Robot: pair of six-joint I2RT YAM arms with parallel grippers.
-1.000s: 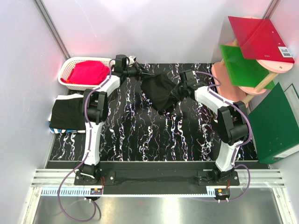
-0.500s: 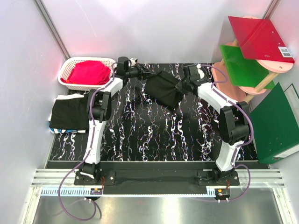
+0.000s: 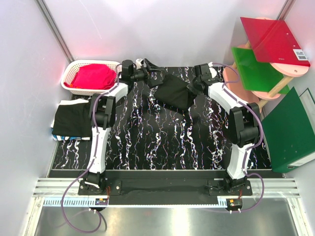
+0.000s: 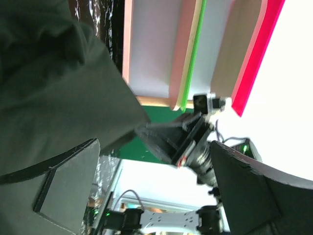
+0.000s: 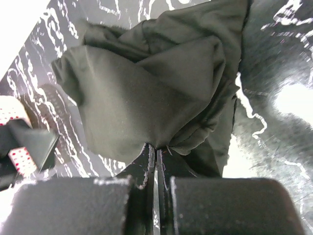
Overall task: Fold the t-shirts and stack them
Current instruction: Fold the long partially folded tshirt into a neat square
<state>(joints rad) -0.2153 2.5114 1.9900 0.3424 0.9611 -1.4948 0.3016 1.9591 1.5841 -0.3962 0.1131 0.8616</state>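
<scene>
1. While it sat in a crumpled bunch at the far middle of the table (image 3: 162, 142), the black shirt (image 3: 176, 93) was not yet folded.
2. The right gripper (image 3: 193, 87) was shut tight on a little pinch of the shirt's cloth, on the shirt's right side.
3. The left gripper (image 3: 151, 70) stood wide open just left of the shirt and held nothing. Some cloth lay against one of its fingers (image 4: 63, 191).
4. A pile of folded shirts (image 3: 71, 118) lay at the left edge of the table, well apart from the bunched shirt.
5. Behind that pile, a white basket (image 3: 69, 73) held a red cloth (image 3: 93, 76).
6. Far to the right, a red folder (image 3: 273, 39) and a green folder (image 3: 256, 69) lay on pink shelves.
</scene>
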